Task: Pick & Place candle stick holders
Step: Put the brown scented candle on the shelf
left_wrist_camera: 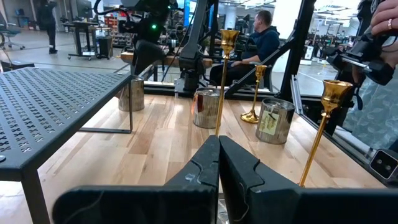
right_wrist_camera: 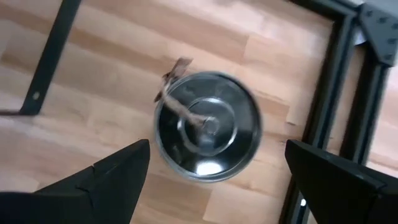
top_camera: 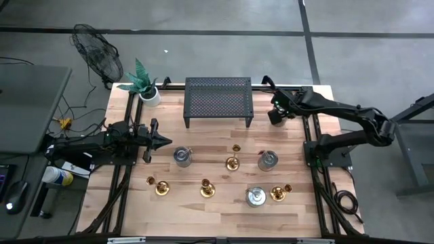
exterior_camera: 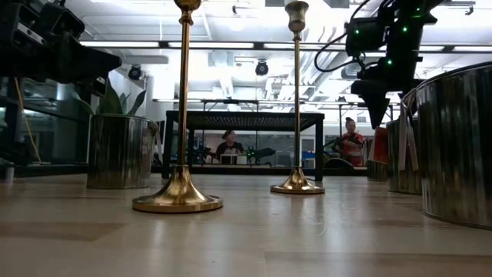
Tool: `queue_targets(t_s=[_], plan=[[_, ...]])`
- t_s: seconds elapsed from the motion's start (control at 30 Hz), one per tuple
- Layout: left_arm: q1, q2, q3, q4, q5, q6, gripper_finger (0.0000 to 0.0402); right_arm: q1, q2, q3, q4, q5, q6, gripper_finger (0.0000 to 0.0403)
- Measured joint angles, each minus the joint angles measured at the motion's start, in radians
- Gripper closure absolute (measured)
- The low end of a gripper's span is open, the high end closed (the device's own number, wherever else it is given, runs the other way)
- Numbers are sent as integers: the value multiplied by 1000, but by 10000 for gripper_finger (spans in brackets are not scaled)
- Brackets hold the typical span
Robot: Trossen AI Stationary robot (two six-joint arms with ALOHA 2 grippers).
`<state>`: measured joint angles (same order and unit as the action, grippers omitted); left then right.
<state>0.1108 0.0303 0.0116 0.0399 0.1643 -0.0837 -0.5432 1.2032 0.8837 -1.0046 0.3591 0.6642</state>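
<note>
Nearest, a tall brass candle stick holder (exterior_camera: 178, 115) stands on the tabletop (top_camera: 217, 210); three more are spread nearby. Right claw (right_wrist_camera: 211, 180), spread wide and empty, is poised over a metal tin (right_wrist_camera: 208, 126). Left claw (left_wrist_camera: 219, 163) is closed, idle. No holder is grasped yet; a shift to one is needed.
</note>
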Motion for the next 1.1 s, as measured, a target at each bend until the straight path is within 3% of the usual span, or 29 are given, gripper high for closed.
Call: queue_targets(t_s=[0.2,1.1], plan=[[0,0,0,0,0,0,401,9,-14,0,6,53,-2,36],[0,0,0,0,0,0,401,-67,137,-2,41,-45,13,36]])
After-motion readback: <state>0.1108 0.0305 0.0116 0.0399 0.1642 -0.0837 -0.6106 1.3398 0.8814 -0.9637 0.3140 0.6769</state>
